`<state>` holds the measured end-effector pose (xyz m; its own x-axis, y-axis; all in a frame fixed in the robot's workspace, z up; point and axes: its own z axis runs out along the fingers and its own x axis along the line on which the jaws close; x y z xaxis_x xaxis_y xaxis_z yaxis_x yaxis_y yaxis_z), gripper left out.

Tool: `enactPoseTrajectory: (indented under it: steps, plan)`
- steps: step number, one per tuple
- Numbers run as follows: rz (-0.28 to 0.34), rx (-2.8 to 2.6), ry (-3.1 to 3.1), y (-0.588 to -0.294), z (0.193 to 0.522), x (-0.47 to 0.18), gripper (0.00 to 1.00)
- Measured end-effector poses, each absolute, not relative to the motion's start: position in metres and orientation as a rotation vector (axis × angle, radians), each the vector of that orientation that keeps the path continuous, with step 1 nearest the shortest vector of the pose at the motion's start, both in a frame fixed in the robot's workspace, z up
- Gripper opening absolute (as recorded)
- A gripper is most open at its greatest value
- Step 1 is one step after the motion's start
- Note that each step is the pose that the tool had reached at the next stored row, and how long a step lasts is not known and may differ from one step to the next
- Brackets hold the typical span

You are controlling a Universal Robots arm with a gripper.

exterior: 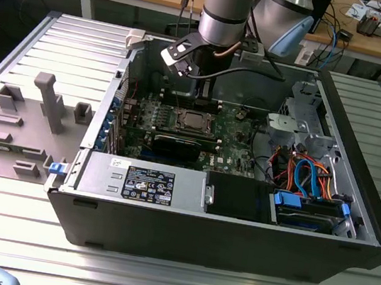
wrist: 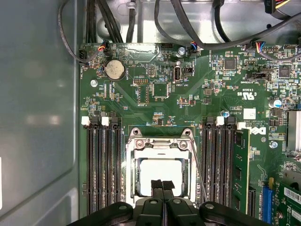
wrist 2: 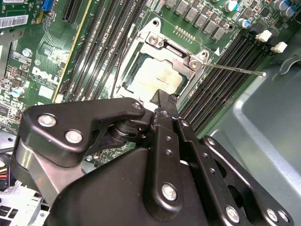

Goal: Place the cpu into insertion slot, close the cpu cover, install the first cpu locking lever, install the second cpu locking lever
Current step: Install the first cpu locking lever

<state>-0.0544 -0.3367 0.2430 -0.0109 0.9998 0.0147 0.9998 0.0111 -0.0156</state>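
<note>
The arm [exterior: 224, 11] reaches down from twelve o'clock in the exterior view into the open computer case [exterior: 352, 210]. The gripper [wrist: 162, 184] hangs low over the green board, its two black fingertips pressed together with nothing between them, just above one edge of the cpu [wrist: 159, 170]. The cpu lies flat in the insertion slot [exterior: 178, 118], its pale metal top showing through the square cut-out of the cpu cover [wrist: 160, 143], which lies down over it. In the second wrist view a thin locking lever [wrist 2: 235, 69] juts from the socket's corner across the memory slots [wrist 2: 211, 96]. In the exterior view the graphics card [exterior: 176, 144] sits at six o'clock from the socket and the coloured cables [exterior: 308, 171] at four o'clock.
</note>
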Motion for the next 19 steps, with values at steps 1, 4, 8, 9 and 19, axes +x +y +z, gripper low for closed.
enactPoseTrajectory:
  steps: [1,4,8,9,19]
  plan:
    - [0.001,-2.194,-2.219,-0.3367,0.243,-0.0544,0.11]
    - [0.001,-2.172,-2.24,-0.3367,0.243,-0.0544,0.11]
    - [0.003,-2.077,-2.329,-0.3367,0.243,-0.0544,0.11]
    - [0.003,-2.06,-2.343,-0.3367,0.243,-0.0544,0.11]
    - [0.006,-1.883,-2.488,-0.3367,0.243,-0.0543,0.11]
